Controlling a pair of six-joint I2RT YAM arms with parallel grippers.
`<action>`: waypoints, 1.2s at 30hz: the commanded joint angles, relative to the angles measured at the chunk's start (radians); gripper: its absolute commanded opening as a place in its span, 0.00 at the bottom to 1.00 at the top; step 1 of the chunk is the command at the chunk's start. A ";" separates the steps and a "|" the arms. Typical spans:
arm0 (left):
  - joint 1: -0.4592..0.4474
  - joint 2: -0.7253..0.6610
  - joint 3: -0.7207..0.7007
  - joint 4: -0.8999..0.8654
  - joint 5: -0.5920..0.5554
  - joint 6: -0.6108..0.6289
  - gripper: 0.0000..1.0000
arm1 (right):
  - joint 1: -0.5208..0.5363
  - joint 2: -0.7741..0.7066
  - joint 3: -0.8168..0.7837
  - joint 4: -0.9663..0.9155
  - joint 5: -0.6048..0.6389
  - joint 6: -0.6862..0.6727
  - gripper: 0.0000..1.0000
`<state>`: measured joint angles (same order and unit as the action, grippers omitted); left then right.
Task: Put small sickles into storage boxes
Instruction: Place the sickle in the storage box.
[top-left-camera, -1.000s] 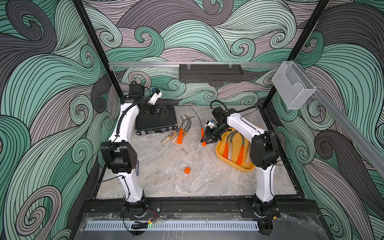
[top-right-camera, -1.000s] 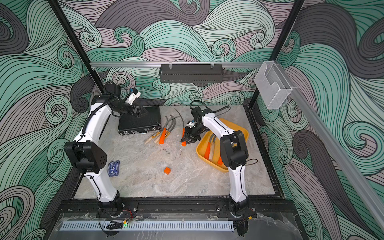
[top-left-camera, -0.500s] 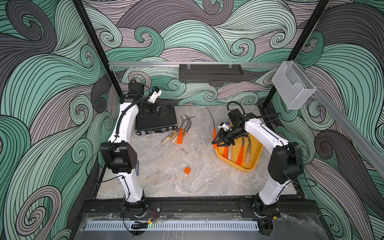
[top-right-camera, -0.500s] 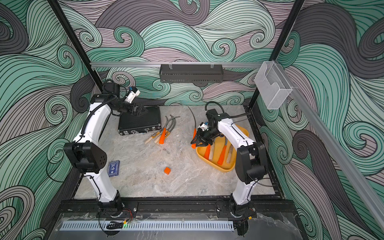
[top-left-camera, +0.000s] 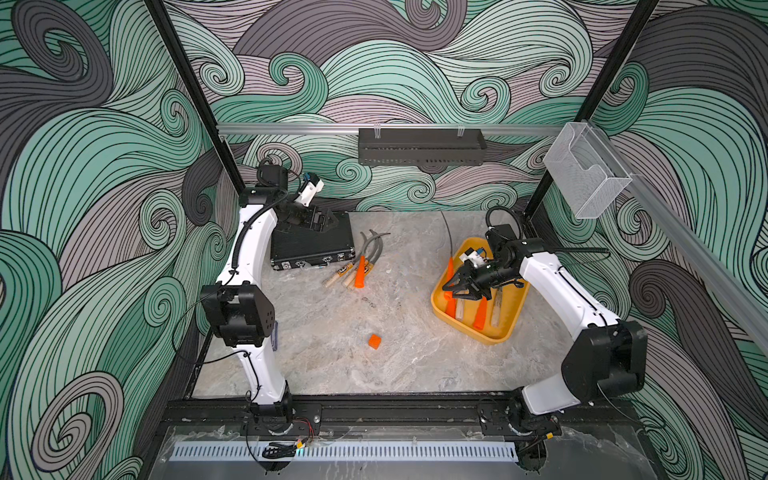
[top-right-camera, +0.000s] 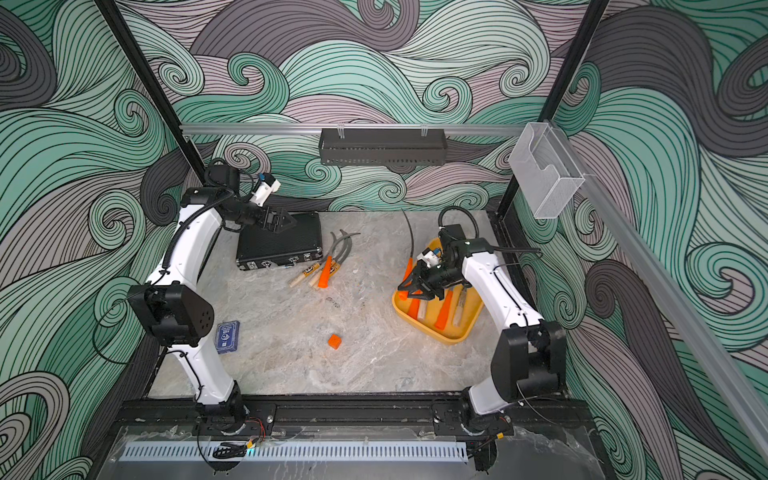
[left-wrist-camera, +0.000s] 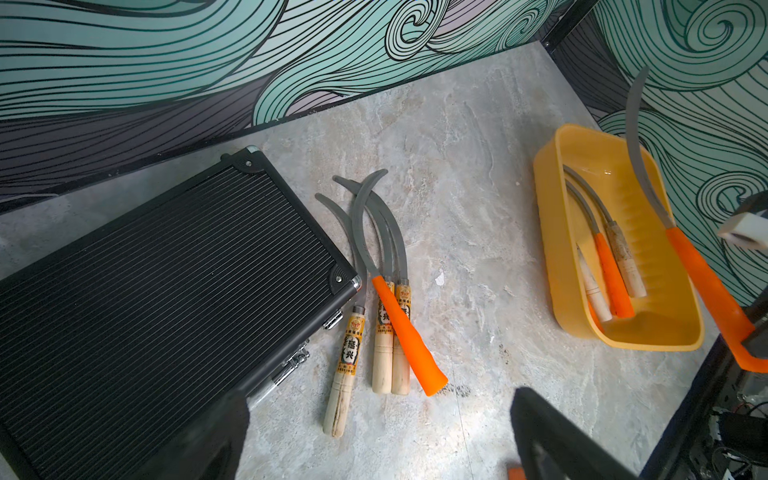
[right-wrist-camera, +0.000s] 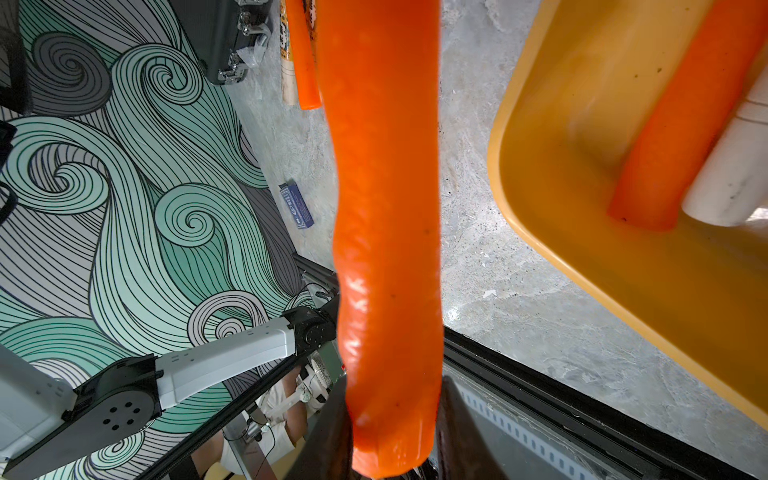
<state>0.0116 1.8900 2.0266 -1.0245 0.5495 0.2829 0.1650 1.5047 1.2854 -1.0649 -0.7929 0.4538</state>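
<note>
Right gripper (top-left-camera: 454, 286) has swung from mid-table to the yellow tray's (top-left-camera: 490, 341) left rim, clamped on the orange-handled sickle (top-left-camera: 450, 266), blade pointing far. Drop looks next. Four sickles (top-left-camera: 480, 316) are in the tray, four sickles (top-left-camera: 357, 270) remain beside the black case (top-left-camera: 307, 249). Left gripper (top-left-camera: 322, 222) is wide open and empty.

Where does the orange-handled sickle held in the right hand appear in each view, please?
In a top view: the orange-handled sickle is right of centre, over the yellow tray's edge.
In a top view: the same place, tray beneath.
Left wrist: at the picture's edge, slanting past the tray.
Right wrist: its handle fills the picture's middle, close up; tray beside it.
Shared landmark: the yellow tray.
</note>
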 joint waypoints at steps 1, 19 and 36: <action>-0.002 0.020 0.042 -0.022 0.031 0.002 0.98 | -0.022 -0.042 -0.024 0.001 -0.015 0.005 0.00; -0.003 0.040 0.033 -0.001 0.056 -0.006 0.98 | -0.104 -0.154 -0.151 0.011 0.002 0.027 0.00; 0.012 0.089 0.057 0.003 0.093 -0.015 0.98 | -0.180 -0.126 -0.212 0.011 0.108 -0.008 0.00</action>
<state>0.0128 1.9690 2.0335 -1.0191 0.6086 0.2783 -0.0055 1.3499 1.0748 -1.0573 -0.7357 0.4774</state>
